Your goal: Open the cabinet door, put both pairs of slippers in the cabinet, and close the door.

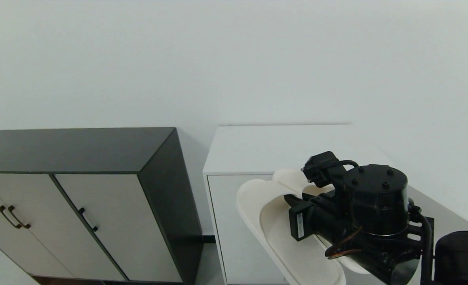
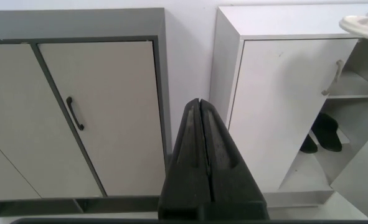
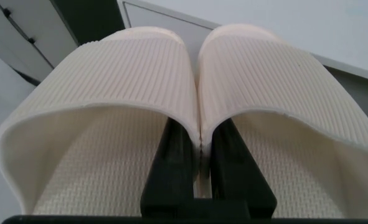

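Two cream slippers [image 1: 285, 237] are clamped in the right end effector [image 3: 200, 140], toes pointing toward the white cabinet [image 1: 277, 148] just ahead. The left end effector [image 2: 200, 107] is pressed together, empty.

I hold the cream slippers [image 3: 140, 81], a pair with ribbed straps and textured footbeds, side by side with their straps touching. My right gripper [image 3: 199, 155] pinches the two inner strap walls together, and the pair hangs tilted in the air just in front of the white cabinet [image 1: 281, 148]. On the side of that cabinet toward my left a flat white door [image 2: 283, 106] with a slim handle at its edge covers the front. The other side stands open, showing a shelf, and the dark slippers [image 2: 327, 132] lie close together on the floor below it.
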You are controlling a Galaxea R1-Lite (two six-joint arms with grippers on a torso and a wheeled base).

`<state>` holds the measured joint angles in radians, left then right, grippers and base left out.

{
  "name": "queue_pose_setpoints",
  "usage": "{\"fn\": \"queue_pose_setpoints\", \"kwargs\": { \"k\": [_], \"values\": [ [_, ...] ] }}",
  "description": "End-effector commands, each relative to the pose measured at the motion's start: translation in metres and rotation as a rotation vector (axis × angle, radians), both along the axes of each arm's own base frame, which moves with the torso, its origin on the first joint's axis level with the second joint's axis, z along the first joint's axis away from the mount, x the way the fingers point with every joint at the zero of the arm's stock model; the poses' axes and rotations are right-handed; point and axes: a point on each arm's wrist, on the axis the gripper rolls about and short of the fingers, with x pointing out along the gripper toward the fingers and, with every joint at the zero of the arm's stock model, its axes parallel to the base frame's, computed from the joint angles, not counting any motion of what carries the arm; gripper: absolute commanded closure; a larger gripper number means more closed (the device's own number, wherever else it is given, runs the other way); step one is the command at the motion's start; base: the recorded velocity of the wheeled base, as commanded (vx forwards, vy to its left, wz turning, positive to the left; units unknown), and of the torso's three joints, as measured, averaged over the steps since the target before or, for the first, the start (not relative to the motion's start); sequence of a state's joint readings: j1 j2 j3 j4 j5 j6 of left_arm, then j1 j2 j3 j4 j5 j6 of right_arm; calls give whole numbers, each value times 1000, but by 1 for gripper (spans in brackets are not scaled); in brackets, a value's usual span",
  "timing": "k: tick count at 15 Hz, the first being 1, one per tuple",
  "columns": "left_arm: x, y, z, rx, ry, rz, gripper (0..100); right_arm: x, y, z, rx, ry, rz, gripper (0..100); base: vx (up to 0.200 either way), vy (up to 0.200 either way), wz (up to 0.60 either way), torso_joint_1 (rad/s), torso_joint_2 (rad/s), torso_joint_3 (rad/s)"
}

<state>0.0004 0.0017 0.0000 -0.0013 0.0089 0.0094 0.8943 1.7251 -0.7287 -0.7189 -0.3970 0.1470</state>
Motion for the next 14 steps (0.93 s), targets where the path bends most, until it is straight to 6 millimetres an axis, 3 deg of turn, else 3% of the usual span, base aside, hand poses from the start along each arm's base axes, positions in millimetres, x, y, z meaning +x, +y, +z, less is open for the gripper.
{"fn": "queue_pose_setpoints", "kwargs": {
  "k": [1,6,14],
  "values": [
    [0,0,0,0,0,1,100,-1,-1,-3,-7,6,1,100,0,0,0,0,0,0],
    [0,0,0,0,0,1,100,-3,1,-3,-9,8,12,100,0,0,0,0,0,0],
    [0,0,0,0,0,1,100,-14,1,-1,-7,4,42,100,0,-200,0,2,1,2]
  ]
}}
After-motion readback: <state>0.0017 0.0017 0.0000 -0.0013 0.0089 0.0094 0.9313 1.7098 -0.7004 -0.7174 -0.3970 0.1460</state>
